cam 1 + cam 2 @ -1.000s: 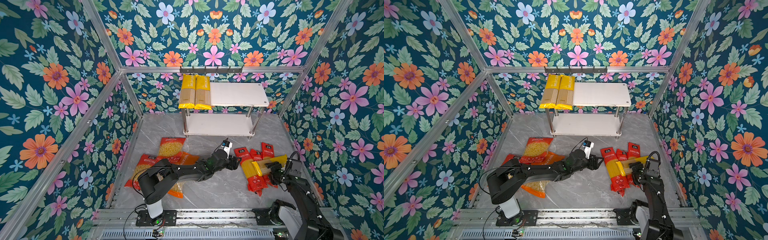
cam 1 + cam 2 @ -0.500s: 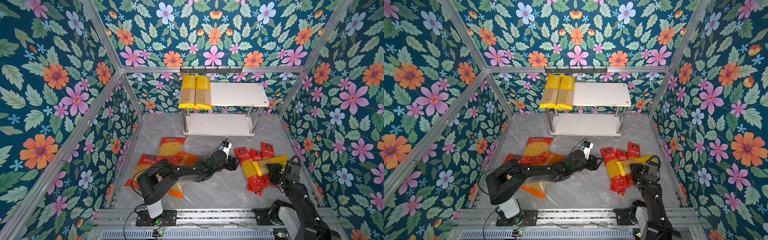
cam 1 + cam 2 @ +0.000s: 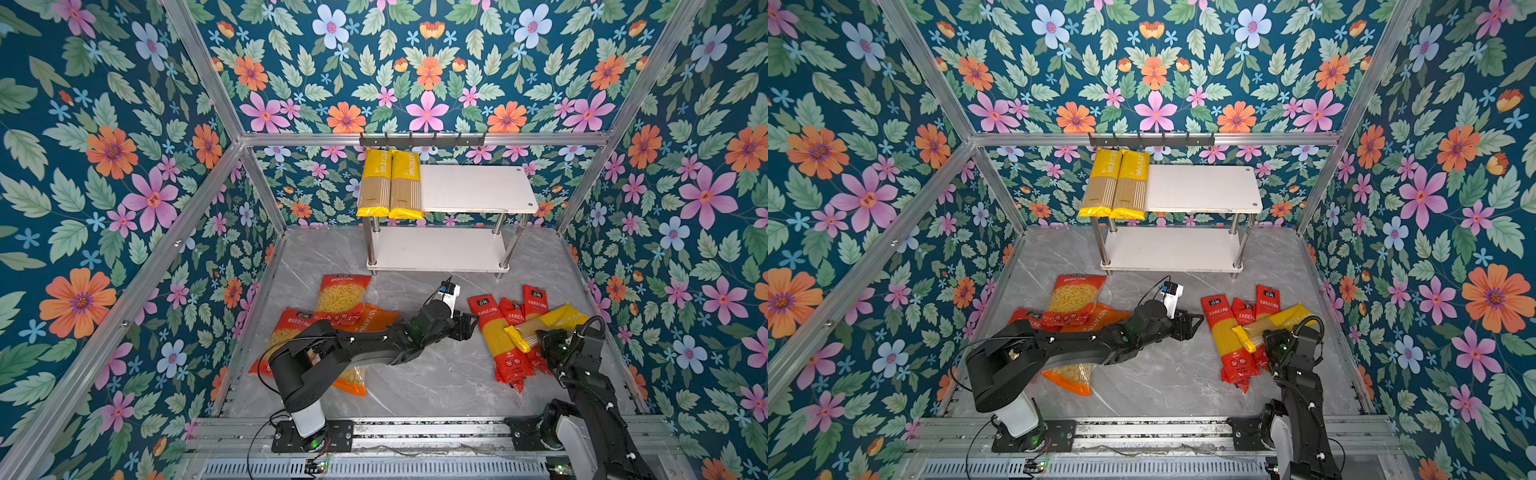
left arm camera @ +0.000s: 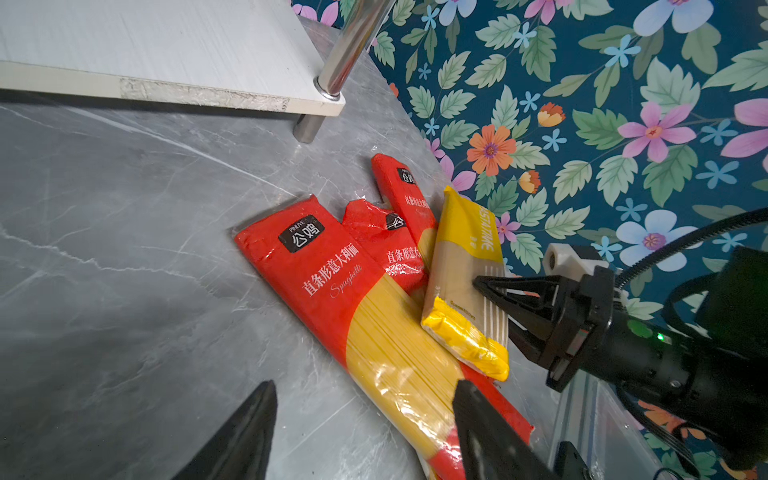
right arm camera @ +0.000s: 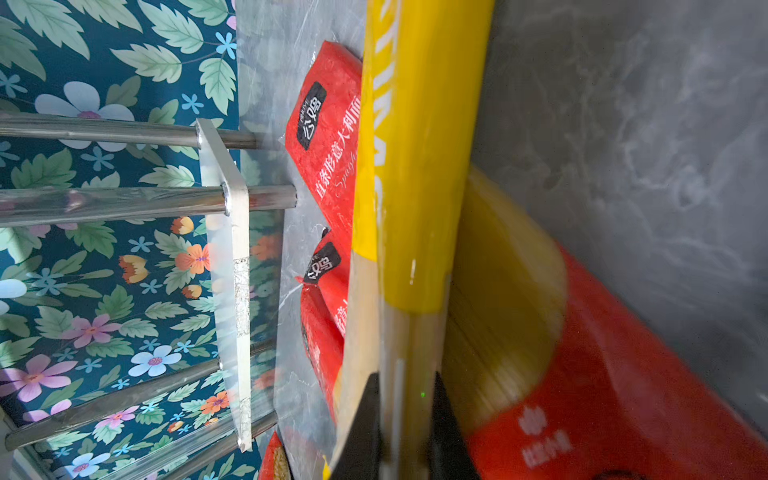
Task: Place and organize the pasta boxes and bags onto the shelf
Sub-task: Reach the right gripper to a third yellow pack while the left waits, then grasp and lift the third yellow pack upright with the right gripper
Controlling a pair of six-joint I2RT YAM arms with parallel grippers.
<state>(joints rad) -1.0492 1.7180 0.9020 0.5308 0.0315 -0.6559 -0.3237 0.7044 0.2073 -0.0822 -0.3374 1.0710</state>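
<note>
The yellow pasta pack lay crosswise on the three red spaghetti packs, on the floor well short of the shelf. The right gripper was clamped on it near its middle. Recommended: lift straight up, keep it level, then lay it beside the two yellow packs on the top board. The left gripper stood open near the red spaghetti packs.

Our two arms are matte black. In a top view, lower centre, our left arm has a white base segment. Our left gripper ends in black wedge fingers; our right arm carries a ribbed black cable and a green light.
</note>
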